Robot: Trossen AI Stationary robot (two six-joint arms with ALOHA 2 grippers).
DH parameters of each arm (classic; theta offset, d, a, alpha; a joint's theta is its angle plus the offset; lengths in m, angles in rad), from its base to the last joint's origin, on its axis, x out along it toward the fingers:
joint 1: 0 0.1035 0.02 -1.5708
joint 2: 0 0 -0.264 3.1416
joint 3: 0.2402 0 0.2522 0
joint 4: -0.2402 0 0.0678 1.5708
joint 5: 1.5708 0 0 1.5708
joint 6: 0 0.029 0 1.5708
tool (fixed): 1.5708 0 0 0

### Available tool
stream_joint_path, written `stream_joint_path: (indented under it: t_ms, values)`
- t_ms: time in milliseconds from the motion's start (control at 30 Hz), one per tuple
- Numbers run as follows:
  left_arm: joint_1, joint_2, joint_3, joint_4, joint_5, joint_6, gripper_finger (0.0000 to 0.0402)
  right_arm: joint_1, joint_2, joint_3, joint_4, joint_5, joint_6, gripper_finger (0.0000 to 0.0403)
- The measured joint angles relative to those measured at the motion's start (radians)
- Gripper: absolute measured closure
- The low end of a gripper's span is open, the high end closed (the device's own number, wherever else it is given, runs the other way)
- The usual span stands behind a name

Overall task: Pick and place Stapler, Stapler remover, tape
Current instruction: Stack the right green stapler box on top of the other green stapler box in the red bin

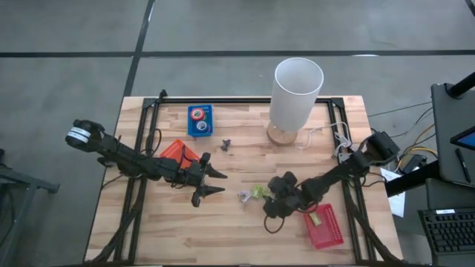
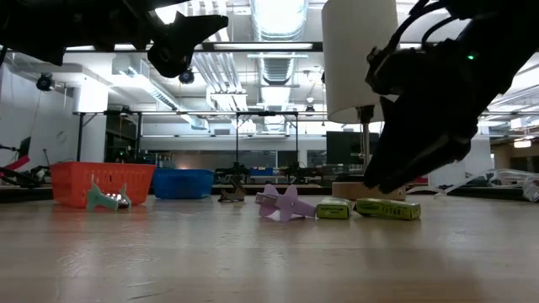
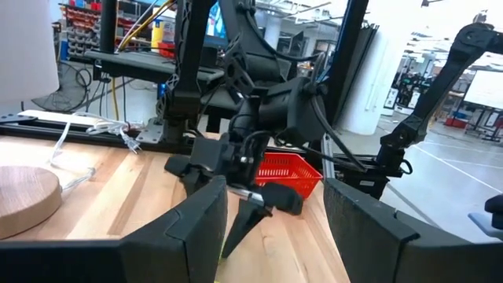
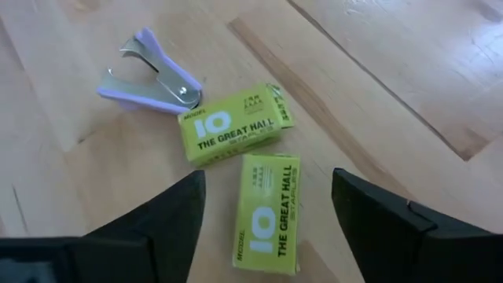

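Two yellow-green staple boxes (image 4: 236,124) (image 4: 267,214) lie flat on the table, with a purple staple remover (image 4: 153,75) beside them. My right gripper (image 4: 267,179) is open and hovers over the boxes, one finger on each side of the nearer box, touching nothing; in the high view my right gripper (image 1: 271,199) is right of the boxes (image 1: 258,191). My left gripper (image 1: 221,183) is open above the table's middle, beside the orange basket (image 1: 178,154). A red tape roll (image 1: 197,113) and a blue tape roll (image 1: 200,127) lie in the blue basket (image 1: 199,133). No stapler shows.
A white lamp (image 1: 297,89) on a wooden base stands at the far edge. A red basket (image 1: 324,226) sits near the right corner. A teal staple remover (image 2: 108,199) lies by the orange basket, and a small dark one (image 1: 225,144) lies mid-table. Bare wood spans the near side.
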Motion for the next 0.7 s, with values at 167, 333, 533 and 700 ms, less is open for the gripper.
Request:
stream_joint_path:
  t_ms: [167, 333, 533, 700]
  values:
    - [0.000, 0.000, 0.000, -0.001, 0.000, 0.000, 0.0188, 0.001, 0.016, 0.000, 0.008, 0.003, -0.002, 0.0121]
    - [-0.001, 0.000, 0.000, -0.003, 0.001, 0.004, 0.0188, 0.001, 0.056, 0.000, 0.017, -0.004, -0.026, 0.0128]
    - [-0.002, 0.000, -0.001, -0.010, 0.001, 0.005, 0.0188, 0.002, 0.093, 0.001, 0.032, -0.003, -0.043, 0.0151]
    - [-0.002, 0.000, -0.001, -0.018, 0.001, 0.005, 0.0188, 0.001, 0.090, 0.001, 0.032, -0.001, -0.046, 0.0176]
